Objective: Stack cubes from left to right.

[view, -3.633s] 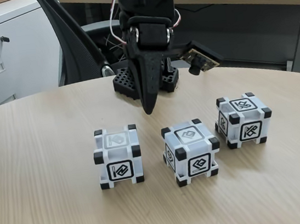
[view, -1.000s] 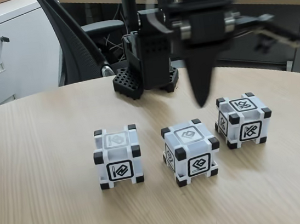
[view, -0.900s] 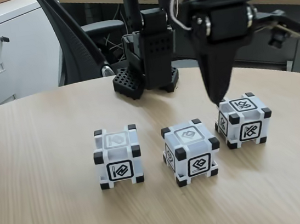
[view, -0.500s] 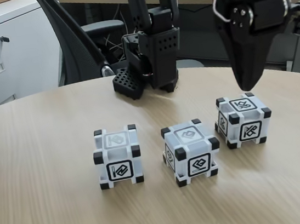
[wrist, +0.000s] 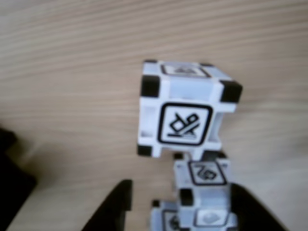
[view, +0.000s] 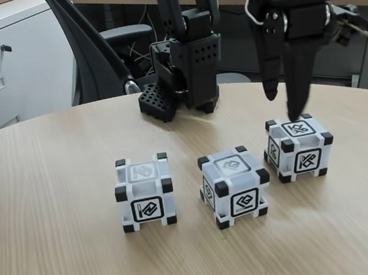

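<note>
The fixed view is evenly and brightly lit, sharp across the counter (view: 58, 215), with soft, faint shadows under the cubes (view: 145, 192) toward six o'clock and no glare. The wrist view is soft and out of focus throughout; the nearest cube (wrist: 180, 108) is blurred, and the dark claw (wrist: 180, 211) fingers at six o'clock are smeared silhouettes. The wood grain there looks washed and warm.

No readable text appeared anywhere; the cubes (view: 145, 191) bore only black-framed abstract line symbols on their faces, no letters.
</note>
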Tool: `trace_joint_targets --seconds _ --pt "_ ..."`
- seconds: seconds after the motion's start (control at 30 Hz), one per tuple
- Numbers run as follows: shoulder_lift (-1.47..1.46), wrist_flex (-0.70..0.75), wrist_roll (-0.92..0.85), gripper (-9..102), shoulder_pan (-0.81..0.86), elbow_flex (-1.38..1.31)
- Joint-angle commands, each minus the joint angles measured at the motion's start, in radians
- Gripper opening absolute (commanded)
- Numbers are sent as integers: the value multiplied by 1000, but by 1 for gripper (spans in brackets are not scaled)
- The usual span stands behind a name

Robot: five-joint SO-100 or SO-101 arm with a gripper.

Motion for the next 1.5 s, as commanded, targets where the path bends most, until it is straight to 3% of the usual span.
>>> trace_joint_targets --seconds 0.0,0.07,1.0,1.2,1.4,1.47 --pt "5 9 14 34 -6 -43" --pt "5 8 15 42 -6 -40" --pt "-336 -11 -43 47 -6 -54" --pt "-370 -112 -17 30 -3 -52" --pt "-370 -130 -29 2 -5 -52" --pt "-368 -130 -34 0 -2 -52"
